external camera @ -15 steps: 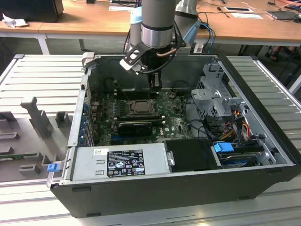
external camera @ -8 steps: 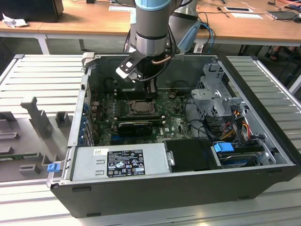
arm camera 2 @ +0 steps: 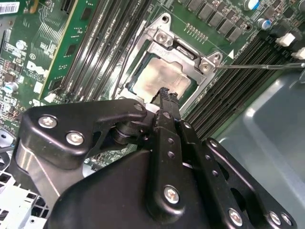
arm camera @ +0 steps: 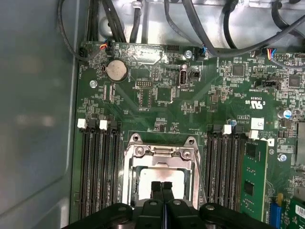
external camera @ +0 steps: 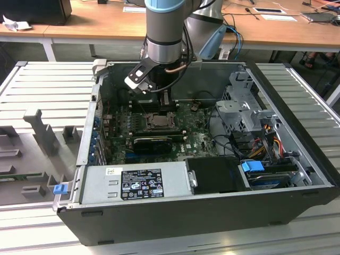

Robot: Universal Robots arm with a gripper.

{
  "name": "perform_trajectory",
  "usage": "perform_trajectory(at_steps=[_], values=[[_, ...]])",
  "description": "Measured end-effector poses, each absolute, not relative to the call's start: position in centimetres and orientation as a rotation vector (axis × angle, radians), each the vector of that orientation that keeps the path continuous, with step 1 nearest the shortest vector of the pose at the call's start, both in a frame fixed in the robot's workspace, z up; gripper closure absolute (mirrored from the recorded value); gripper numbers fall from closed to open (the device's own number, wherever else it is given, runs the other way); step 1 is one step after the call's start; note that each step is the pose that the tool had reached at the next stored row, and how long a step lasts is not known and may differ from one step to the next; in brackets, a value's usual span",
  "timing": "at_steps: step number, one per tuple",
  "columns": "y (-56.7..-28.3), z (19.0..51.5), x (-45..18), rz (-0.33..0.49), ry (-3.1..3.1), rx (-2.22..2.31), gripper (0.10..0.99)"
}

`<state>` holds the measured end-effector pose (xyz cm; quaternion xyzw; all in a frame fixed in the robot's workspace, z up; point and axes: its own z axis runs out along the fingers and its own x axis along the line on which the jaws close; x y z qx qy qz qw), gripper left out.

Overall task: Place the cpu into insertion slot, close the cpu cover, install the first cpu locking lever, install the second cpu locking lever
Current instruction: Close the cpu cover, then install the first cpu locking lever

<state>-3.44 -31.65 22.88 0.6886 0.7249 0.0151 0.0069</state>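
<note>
Your claw (arm camera: 162,186) has its fingers pressed together, gripping nothing. Right under the tips lies the chip (arm camera: 143,180), framed by the metal cover (arm camera: 162,151) lying flat over it. Memory slots (arm camera: 97,167) flank both sides, and a coin battery (arm camera: 116,70) sits farther out.

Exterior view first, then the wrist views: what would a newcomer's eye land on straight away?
In the exterior view, the grey arm reaches down into an open computer case. In the first wrist view, the shut gripper hangs over the cpu, whose dull grey top shows through the window of the silvery cover on the green board.
</note>
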Motion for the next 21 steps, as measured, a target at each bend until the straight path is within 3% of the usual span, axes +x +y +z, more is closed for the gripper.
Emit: perform_trajectory(at_steps=[21], values=[[-31.6,24.5,-3.9,0.046,2.267,2.154,0.980]])
